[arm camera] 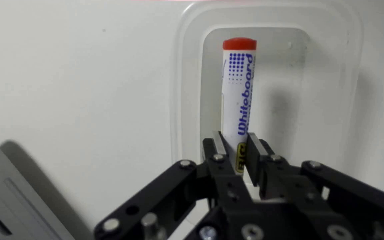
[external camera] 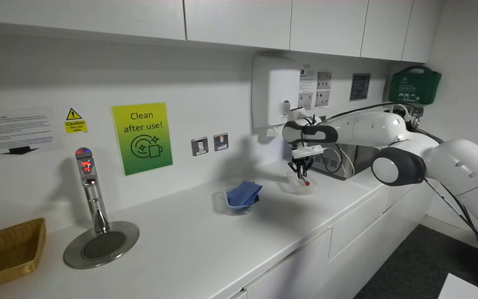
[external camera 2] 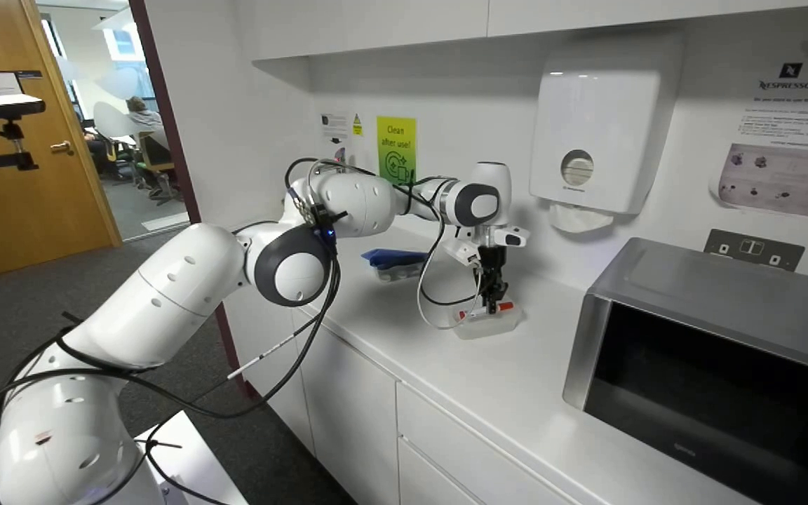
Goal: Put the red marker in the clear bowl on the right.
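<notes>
The end effector (arm camera: pixel 236 146) is pinching the red marker (arm camera: pixel 240 86), pressing on both sides of its white barrel. In the wrist view, the marker's red end is pointing away from the end effector, and blue lettering reading "Whiteboard" is running along the barrel. Seen from there, the marker's visible part is sitting within the outline of the clear bowl (arm camera: pixel 328 66), over its flat bottom; in an exterior view it is tilting slightly, close to the height of the rim. Whether it is touching the bowl, I cannot tell. The bowl is resting upright on the white worktop (external camera: pixel 189 249), and the arm (external camera 2: pixel 358 203) is pointing the end effector downward over it. A microwave (external camera 2: pixel 712 358) is standing near the bowl, and a paper towel dispenser (external camera 2: pixel 604 119) is hanging on the wall (external camera: pixel 206 104) behind. Well apart from the bowl, a blue cloth (external camera: pixel 244 193) is lying over a see-through tub (external camera 2: pixel 400 272). Farther along the worktop, a steel tap (external camera: pixel 93 195) is rising from a round metal plate (external camera: pixel 129 234), and a wicker basket (external camera: pixel 35 236) is sitting near it.
</notes>
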